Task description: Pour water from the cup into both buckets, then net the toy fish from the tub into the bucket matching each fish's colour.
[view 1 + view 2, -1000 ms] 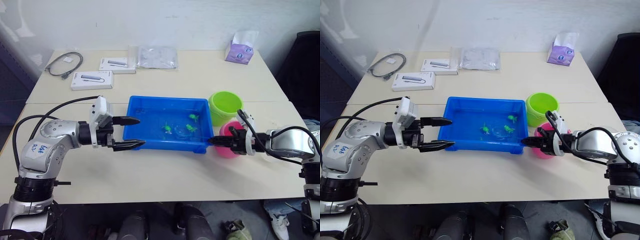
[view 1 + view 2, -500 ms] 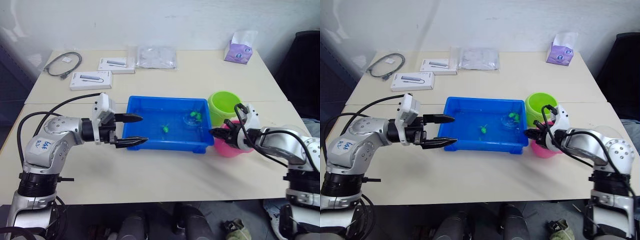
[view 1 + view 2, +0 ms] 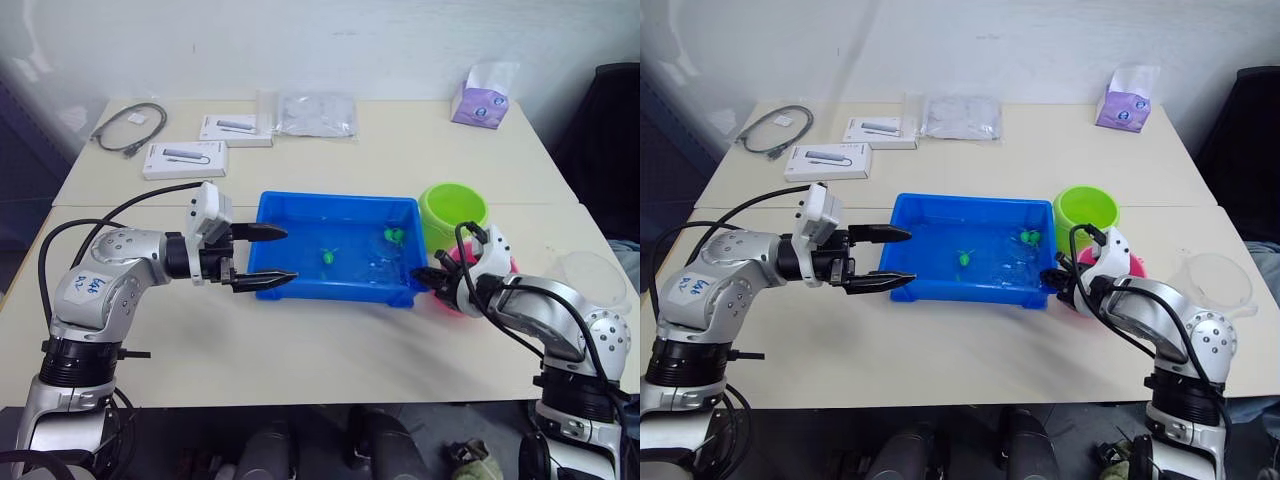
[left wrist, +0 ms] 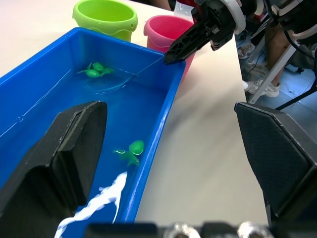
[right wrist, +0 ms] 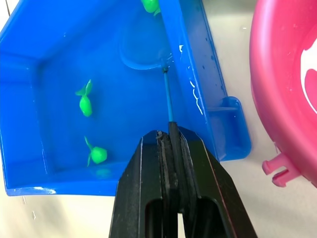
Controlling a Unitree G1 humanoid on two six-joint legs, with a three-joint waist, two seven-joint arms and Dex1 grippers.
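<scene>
- Net (image 5: 166, 94): thin blue handle runs from the right gripper (image 5: 171, 136) over the tub's near right wall; the hoop sits submerged, a faint ring just short of the fish in the far right corner.
- Toy fish: three green ones visible in the water. One green fish (image 3: 326, 256) mid-tub, a pair of green fish (image 3: 392, 236) at the far right corner. No pink fish made out.
- Tub (image 3: 300, 290): blue tray, centre of the head views, holding water.
- Green bucket (image 3: 453, 211) just right of the tub's far right corner; pink bucket (image 3: 500, 268) in front of it, largely behind the right arm, close beside the tub's right end.
- Clear cup (image 3: 594, 282) at the right edge of the head views, well apart from the tub.
- Risks, as I judge them: the handle is thin and pinched at its very end, so it could twist or slip during a scoop; a fast lift could slosh water over the rim or let a fish slide out; a green fish carried to the nearer pink bucket would be a colour error.
- Right gripper: jaws clamped tight on the net handle, no gap showing.
- Left gripper (image 3: 272, 256): jaws spread wide, holding nothing, well above the tub's left wall, not touching it.
</scene>
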